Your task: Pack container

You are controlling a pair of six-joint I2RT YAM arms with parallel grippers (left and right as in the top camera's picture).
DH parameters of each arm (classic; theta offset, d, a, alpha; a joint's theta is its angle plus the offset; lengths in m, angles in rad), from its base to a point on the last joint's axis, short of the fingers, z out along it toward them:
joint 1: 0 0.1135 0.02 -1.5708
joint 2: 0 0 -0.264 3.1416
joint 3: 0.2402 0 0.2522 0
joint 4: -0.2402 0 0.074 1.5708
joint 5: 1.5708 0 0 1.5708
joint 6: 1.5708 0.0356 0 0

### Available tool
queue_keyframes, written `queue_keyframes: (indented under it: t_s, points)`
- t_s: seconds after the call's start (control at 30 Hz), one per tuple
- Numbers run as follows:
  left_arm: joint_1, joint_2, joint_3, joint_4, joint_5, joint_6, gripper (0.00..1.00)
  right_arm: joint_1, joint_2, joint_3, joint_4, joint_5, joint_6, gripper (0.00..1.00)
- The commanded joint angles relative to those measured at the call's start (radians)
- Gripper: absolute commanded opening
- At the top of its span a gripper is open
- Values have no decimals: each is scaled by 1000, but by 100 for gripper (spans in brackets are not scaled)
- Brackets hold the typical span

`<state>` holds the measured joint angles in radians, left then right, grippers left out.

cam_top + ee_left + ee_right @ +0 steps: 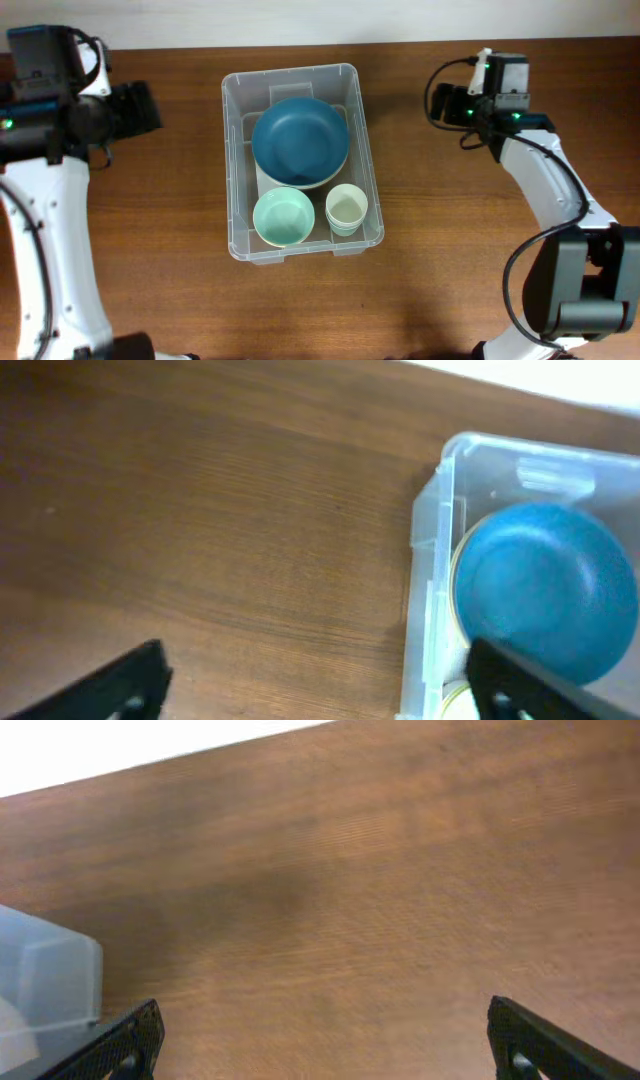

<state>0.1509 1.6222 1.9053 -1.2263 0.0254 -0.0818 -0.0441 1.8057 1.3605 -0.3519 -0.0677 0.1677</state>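
Container [229, 150] holds blue bowl [300, 140], green bowl [283, 216], cup [346, 208]. Packing looks done. Left gripper [320, 682], right gripper [320, 1032]: wide open, empty.

Large clear rectangular plastic container [229, 170]: glossy, see-through. Dark brown wood-grain table [150, 230]: smooth, satin. Round blue bowl [300, 140]: glossy.

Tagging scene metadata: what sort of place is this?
Probably a robot lab tabletop, not a home kitchen: left arm and right arm flank a wooden table, with a clear container of bowls and a cup staged between.
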Motion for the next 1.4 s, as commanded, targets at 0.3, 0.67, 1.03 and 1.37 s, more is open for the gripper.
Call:
queue_keyframes:
  t_s: [0.3,0.67,1.03,1.37]
  points:
    - [0,127,-6,-41,40,86,99,-55,-192,15,-171,83,-29,99]
    - [-46,-141,-72,-42,39,89,99,-55,-601,-98,-322,159,66,99]
    - [-135,-800,-811,360,5,105,99,-55,-1248,-558,-324,211,111,99]
    - [-135,-1083,-1042,377,13,90,100,-55,-1551,-660,-528,211,111,99]
